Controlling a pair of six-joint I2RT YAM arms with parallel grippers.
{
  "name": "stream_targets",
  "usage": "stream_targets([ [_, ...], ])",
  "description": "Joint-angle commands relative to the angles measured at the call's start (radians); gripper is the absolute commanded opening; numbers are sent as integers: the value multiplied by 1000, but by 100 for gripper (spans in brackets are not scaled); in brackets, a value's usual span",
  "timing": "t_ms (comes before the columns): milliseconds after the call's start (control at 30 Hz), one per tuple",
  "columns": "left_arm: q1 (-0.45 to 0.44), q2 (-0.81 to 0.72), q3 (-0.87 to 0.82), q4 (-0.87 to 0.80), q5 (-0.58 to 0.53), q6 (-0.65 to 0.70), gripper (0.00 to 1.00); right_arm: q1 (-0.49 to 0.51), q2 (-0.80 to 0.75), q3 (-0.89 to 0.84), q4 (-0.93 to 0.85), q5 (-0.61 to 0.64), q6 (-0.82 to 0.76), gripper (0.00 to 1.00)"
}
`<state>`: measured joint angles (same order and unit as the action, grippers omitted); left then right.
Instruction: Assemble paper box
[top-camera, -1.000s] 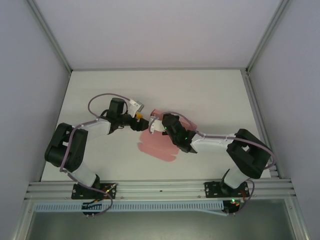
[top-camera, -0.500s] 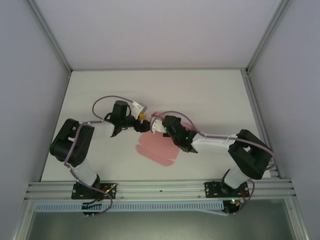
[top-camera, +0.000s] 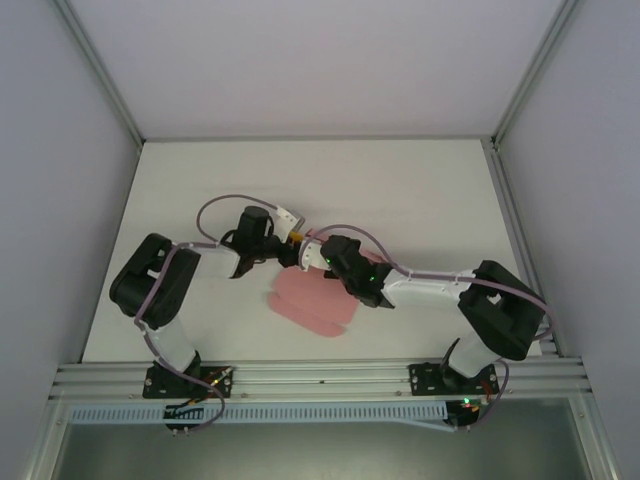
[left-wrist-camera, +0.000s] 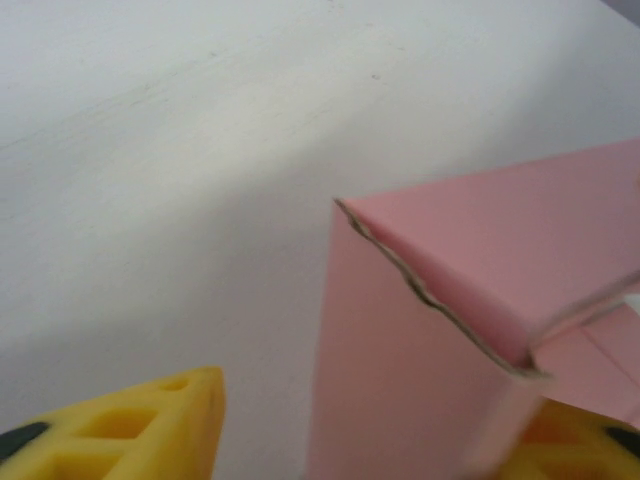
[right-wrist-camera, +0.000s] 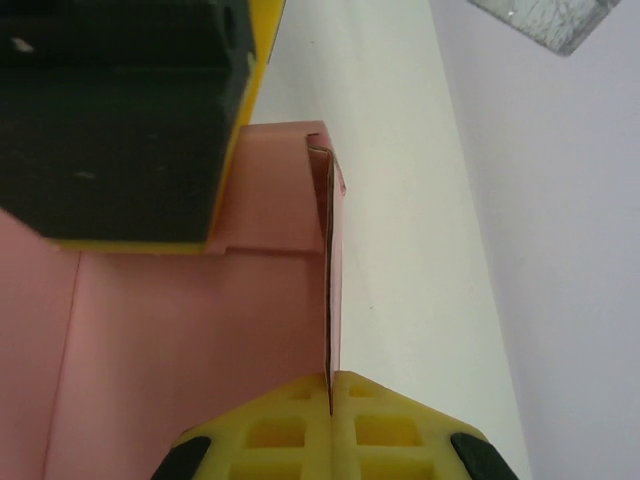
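R gripper (right-wrist-camera: 330, 388) pinched tight on upright flap of pink paper box (right-wrist-camera: 190, 330). L gripper (left-wrist-camera: 350, 440) jaws apart astride box corner; one finger half-hidden behind card, view blurred.

The paper box (top-camera: 310, 300) is laid on the table (top-camera: 420, 190) just below the centre of the top view. At its upper edge, the left gripper (top-camera: 296, 243) is placed just left of the right gripper (top-camera: 312, 252).
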<state>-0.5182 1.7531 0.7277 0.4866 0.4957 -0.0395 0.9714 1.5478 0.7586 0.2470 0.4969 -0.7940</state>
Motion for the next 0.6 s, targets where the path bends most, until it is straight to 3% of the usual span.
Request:
stream_targets([
  [0, -6, 16, -20, 74, -107, -35, 45, 18, 6, 6, -96, -64, 47, 2],
  [167, -31, 10, -36, 85, -237, -14, 23, 18, 6, 3, -97, -56, 49, 1],
  [300, -90, 0, -55, 84, -499, 24, 10, 18, -4, 5, -95, -39, 51, 0],
  [333, -102, 0, -60, 89, -568, 24, 3, 19, -9, 3, -94, -38, 52, 0],
  [567, -148, -13, -109, 119, -884, -34, 0, 16, -54, 12, -134, -45, 76, 0],
])
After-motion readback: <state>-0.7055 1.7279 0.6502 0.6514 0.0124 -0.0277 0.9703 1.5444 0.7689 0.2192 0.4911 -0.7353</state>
